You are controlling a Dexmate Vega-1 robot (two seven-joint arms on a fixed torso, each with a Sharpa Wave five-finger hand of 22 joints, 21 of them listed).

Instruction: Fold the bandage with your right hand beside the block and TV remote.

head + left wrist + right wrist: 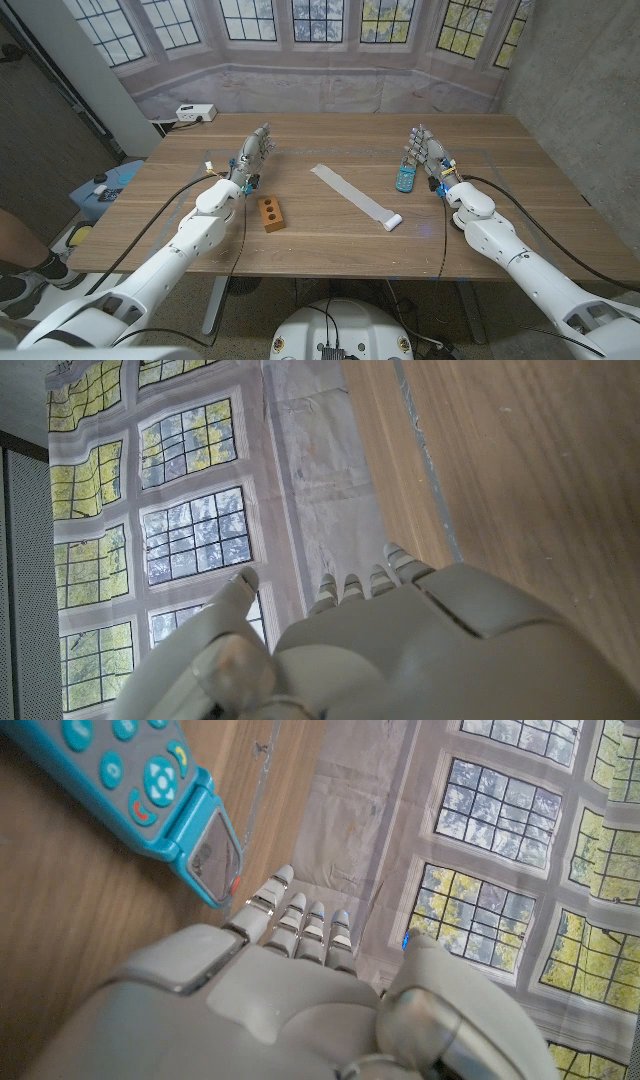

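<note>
A wooden table (330, 240) carries the things. A white bandage (355, 196) lies unrolled slantwise near the middle, its rolled end toward the front edge. A brown block (270, 213) sits left of it, closer to the front edge. A blue remote (405, 178) lies right of the bandage. Tape lines mark the tabletop toward both side edges.

bandage (351, 195) on table (330, 250) between block (270, 213) and remote (405, 178)

The remote (140, 795) is cut off by the right wrist view's edge; its button markings blur.
</note>
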